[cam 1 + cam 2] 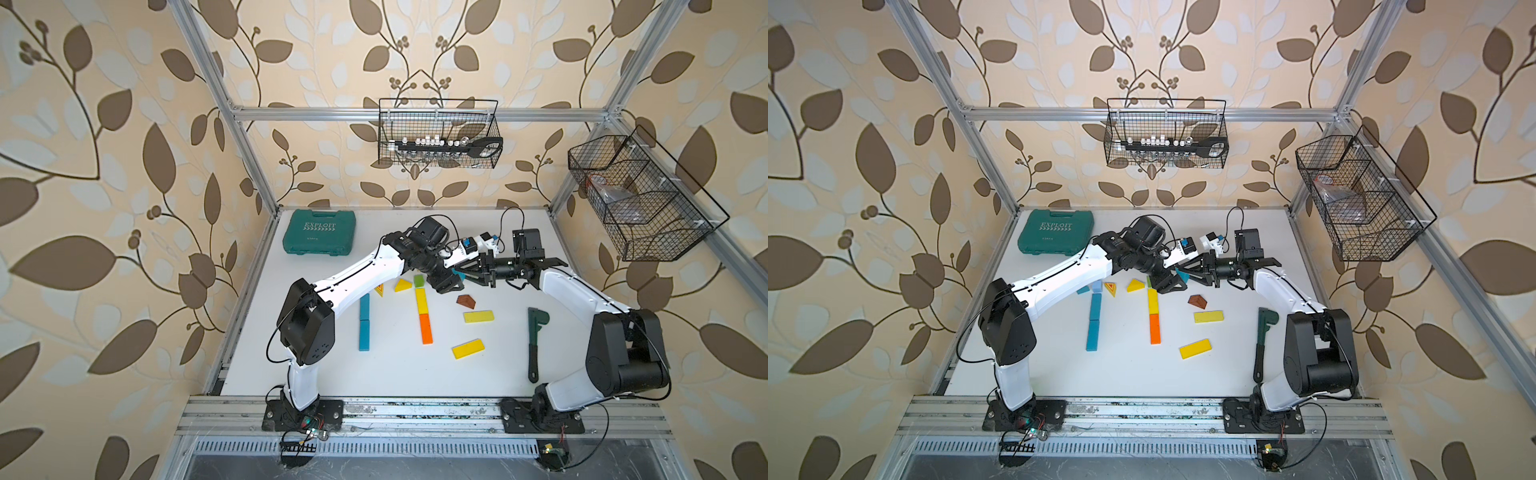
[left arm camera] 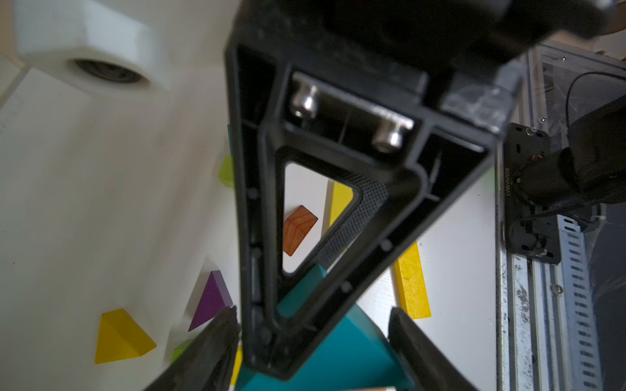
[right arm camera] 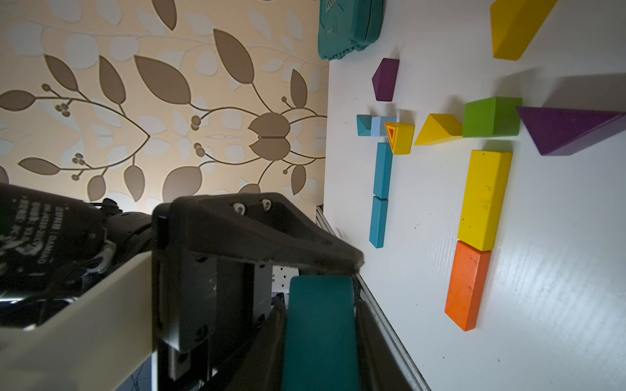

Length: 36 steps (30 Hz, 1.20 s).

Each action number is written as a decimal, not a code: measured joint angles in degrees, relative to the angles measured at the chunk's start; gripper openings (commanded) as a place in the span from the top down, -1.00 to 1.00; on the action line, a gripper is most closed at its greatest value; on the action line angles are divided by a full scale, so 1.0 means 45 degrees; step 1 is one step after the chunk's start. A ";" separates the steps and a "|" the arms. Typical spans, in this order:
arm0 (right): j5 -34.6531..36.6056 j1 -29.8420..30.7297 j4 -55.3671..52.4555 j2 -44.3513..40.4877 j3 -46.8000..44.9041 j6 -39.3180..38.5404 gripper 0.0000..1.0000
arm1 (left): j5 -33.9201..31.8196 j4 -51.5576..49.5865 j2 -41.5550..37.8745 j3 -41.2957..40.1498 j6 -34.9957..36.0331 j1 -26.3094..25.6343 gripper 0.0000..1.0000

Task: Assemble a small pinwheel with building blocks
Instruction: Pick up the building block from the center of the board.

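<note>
1. My right gripper [image 3: 321, 304] is gripping the teal block [image 3: 320, 338], raised above the far middle of the white table [image 1: 395, 374]. I judge this is a hand-over for a better angle.
2. My left gripper [image 2: 313, 309] is straddling that same block. I cannot tell whether its fingers are pinching it.
3. Below, the orange bar [image 3: 465, 284] is lying end to end with the yellow bar [image 3: 484, 199], and the green cube [image 3: 491, 116] is sitting at the far end. I am reading these as stem and hub.
4. A yellow wedge [image 3: 438, 130] is lying just left of the cube and a purple wedge [image 3: 569, 130] just right, seemingly as vanes.
5. Further left, 2 blue bars [image 1: 364, 322] are lying in line.
6. A teal tool case [image 1: 320, 232] is sitting far left and a wrench [image 1: 534, 345] near right. Wire baskets [image 1: 438, 133] are hanging on leaf-papered walls.
</note>
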 measured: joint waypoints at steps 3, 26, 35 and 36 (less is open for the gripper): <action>-0.0005 -0.0029 0.0034 0.0102 0.0000 0.0010 1.00 | -0.0010 -0.0068 0.0131 0.0170 0.0029 0.0000 -0.27; 0.0277 -0.0724 -0.0442 0.0325 0.0092 -0.0359 -0.08 | -0.0636 -0.1307 0.1107 0.1433 0.0024 -0.0029 0.32; 0.1627 -0.2973 -0.1695 -0.0942 0.0034 -0.1224 -0.15 | -0.1579 -0.2297 0.2375 0.3463 -0.0471 -0.0029 0.31; 0.2050 -0.3317 -0.1846 -0.1345 -0.0010 -0.1384 -0.17 | -0.1783 -0.2409 0.2832 0.4211 -0.0588 -0.0029 0.30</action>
